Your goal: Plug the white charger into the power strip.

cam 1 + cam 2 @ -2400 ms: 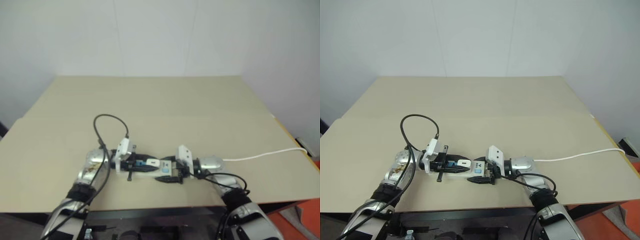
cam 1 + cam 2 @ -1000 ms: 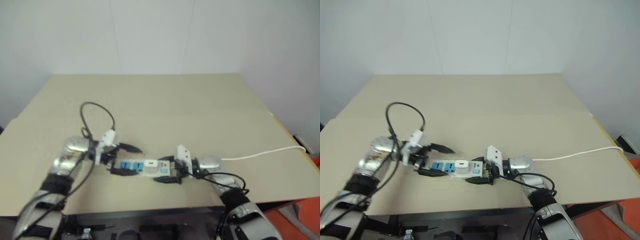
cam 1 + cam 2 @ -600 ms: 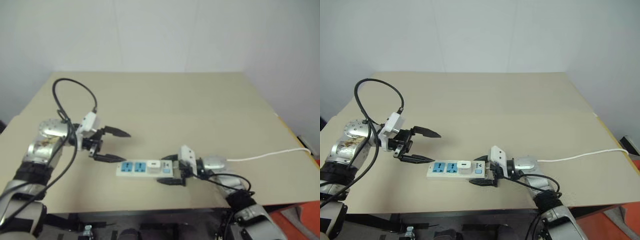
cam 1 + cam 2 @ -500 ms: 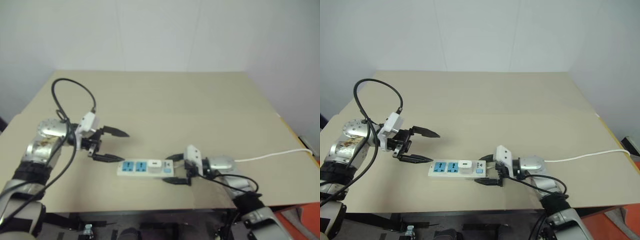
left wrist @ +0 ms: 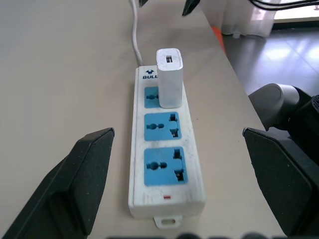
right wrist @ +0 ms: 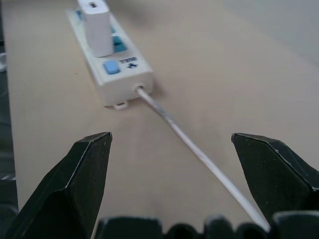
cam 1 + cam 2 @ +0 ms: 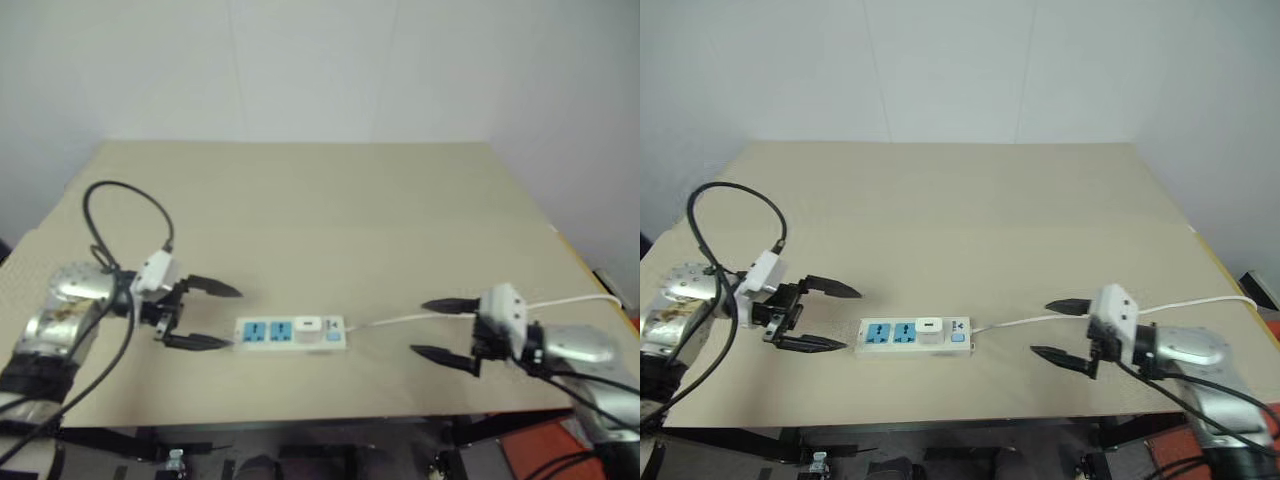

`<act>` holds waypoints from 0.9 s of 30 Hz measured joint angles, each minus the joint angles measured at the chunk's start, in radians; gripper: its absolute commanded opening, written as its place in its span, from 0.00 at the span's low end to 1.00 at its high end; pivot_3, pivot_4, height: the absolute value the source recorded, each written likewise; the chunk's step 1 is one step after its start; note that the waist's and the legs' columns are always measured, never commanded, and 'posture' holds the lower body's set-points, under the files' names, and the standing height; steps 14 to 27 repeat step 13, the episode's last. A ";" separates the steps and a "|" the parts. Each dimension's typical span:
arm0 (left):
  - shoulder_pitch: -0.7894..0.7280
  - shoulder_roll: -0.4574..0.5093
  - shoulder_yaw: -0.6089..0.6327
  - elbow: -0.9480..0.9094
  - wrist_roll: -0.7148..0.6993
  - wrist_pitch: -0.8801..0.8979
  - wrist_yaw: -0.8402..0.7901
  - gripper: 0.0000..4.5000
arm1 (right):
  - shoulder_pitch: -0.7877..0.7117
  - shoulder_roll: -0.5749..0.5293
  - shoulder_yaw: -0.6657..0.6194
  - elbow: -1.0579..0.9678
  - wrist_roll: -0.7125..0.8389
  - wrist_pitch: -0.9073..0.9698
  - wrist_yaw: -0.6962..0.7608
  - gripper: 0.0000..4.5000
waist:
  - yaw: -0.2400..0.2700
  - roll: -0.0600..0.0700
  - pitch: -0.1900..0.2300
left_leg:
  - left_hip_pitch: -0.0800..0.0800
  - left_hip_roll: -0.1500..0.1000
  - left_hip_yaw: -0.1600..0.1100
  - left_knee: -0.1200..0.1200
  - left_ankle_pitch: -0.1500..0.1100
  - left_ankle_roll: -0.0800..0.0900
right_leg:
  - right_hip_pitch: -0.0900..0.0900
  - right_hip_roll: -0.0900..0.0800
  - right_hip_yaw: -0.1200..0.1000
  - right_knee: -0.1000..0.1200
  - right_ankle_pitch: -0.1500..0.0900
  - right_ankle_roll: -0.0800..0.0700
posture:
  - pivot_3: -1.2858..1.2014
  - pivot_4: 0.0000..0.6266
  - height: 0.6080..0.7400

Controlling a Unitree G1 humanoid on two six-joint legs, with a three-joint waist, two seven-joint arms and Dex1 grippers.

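Since half a second ago the right gripper (image 7: 1055,330) has pulled back from the switch end of the power strip (image 7: 915,335) and now hangs well to the right of it, above the table's (image 7: 970,210) front part, while the left gripper (image 7: 820,316) has drawn only a little more to the left. The power strip itself lies where it was, flat on the beige table near the front edge, between the two grippers and touching neither. The white charger (image 5: 169,77) stands upright in the outlet nearest the switch end, and the two other blue outlets beside it are free. In the right wrist view the blue switch (image 6: 111,67) sits just beside the charger, and the thin white cord (image 6: 194,149) leaves this end of the strip and runs over the table toward the right edge, passing between the two fingers of the right gripper. The fingers (image 7: 1070,305) of the right gripper are spread wide and hold nothing. The fingers (image 7: 832,289) of the left gripper are also spread wide and empty, pointing at the end of the strip far from the cord. A black cable (image 7: 730,215) makes a loop above the left wrist.
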 measured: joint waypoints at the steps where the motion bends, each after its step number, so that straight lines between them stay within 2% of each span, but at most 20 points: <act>1: 0.023 0.010 0.025 -0.017 0.000 0.010 0.004 1.00 | 0.015 -0.011 -0.025 -0.008 0.012 0.007 -0.001 1.00 | -0.001 0.000 0.000 | 0.001 0.000 0.000 0.000 0.000 0.000 | 0.001 0.000 0.000 0.000 0.000 0.000 | 0.52 0.24 1.00; 5: 0.097 0.027 0.103 -0.076 0.000 0.049 0.014 1.00 | 0.057 -0.039 -0.093 -0.039 0.053 0.028 -0.001 1.00 | 0.000 0.000 0.000 | 0.001 0.000 0.000 0.000 0.000 0.000 | 0.001 0.000 0.000 0.000 0.000 0.000 | 0.52 0.24 1.00; 11: 0.117 0.025 0.151 -0.106 0.010 0.083 0.051 1.00 | 0.065 -0.043 -0.099 -0.047 0.067 0.028 -0.005 1.00 | 0.003 0.000 0.000 | 0.002 0.000 0.000 0.000 0.000 0.000 | 0.001 0.000 0.000 0.000 0.000 0.000 | 0.52 0.24 1.00; 27: 0.116 0.018 0.152 -0.108 0.020 0.086 0.065 1.00 | 0.060 -0.043 -0.097 -0.047 0.067 0.028 -0.009 1.00 | 0.003 0.000 0.000 | 0.002 0.000 0.000 0.000 0.000 0.000 | 0.001 0.000 0.000 0.000 0.000 0.000 | 0.52 0.24 1.00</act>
